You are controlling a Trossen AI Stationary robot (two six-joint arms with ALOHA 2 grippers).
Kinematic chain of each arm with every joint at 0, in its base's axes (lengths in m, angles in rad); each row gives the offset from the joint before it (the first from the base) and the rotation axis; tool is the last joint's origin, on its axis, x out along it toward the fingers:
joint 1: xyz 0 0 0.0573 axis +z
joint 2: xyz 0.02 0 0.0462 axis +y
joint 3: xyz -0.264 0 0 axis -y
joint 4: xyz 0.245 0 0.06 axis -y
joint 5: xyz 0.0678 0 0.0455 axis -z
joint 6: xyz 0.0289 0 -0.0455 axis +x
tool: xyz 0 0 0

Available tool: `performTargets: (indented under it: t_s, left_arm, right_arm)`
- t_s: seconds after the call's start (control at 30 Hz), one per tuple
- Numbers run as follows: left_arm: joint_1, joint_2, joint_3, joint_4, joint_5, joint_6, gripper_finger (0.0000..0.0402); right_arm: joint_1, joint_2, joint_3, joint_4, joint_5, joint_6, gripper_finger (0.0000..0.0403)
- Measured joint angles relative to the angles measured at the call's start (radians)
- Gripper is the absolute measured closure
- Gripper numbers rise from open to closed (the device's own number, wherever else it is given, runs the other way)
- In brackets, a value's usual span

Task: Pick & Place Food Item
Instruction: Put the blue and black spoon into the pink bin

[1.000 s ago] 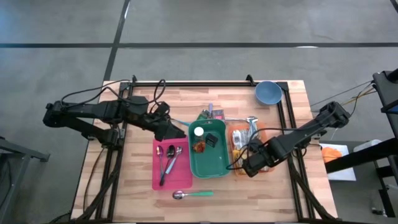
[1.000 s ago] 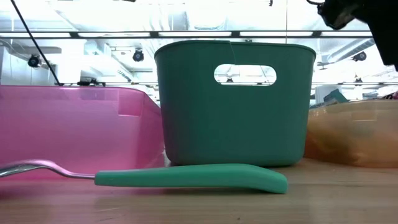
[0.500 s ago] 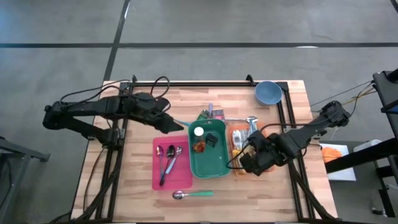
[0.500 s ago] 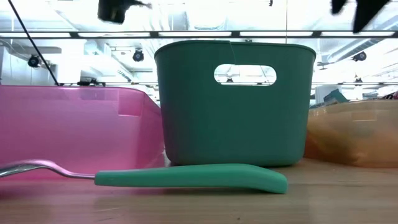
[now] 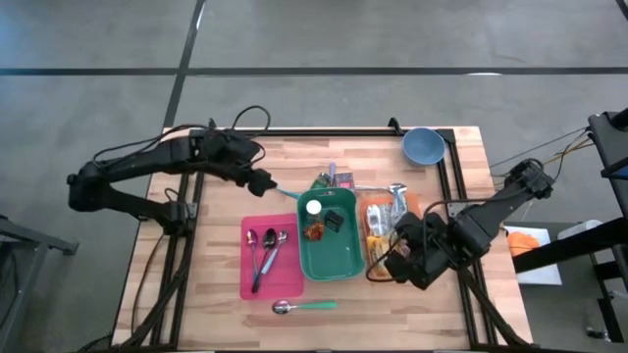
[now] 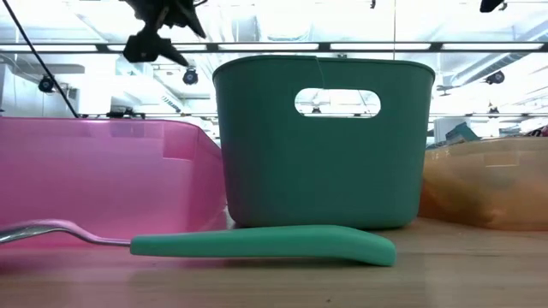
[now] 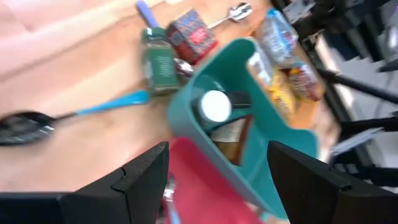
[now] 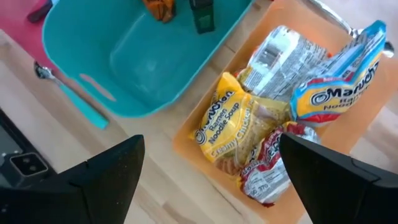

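Right gripper (image 5: 400,257), fingers spread and empty, hangs over the orange tray (image 8: 198,147) holding noodle packets (image 8: 233,123), beside the green bin (image 5: 329,245). Left gripper (image 5: 261,184), also parted and empty, hovers above the table (image 5: 226,162).

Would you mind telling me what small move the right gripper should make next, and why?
Probably lower the right gripper onto the yellow noodle packet: it hangs open and empty over the orange bin, and the packet lies uppermost there.

Wood table (image 5: 216,294) – bins, spoons, bowl
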Motion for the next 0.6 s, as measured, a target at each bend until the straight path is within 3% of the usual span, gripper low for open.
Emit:
performTargets:
  t_s: [0.6]
  left_arm:
    - [0.063,0.271,0.001,-0.149,-0.04,0.633,0.0129]
  right_arm:
    - [0.041,0.003,0.0,0.009,0.001,0.073,0.0033]
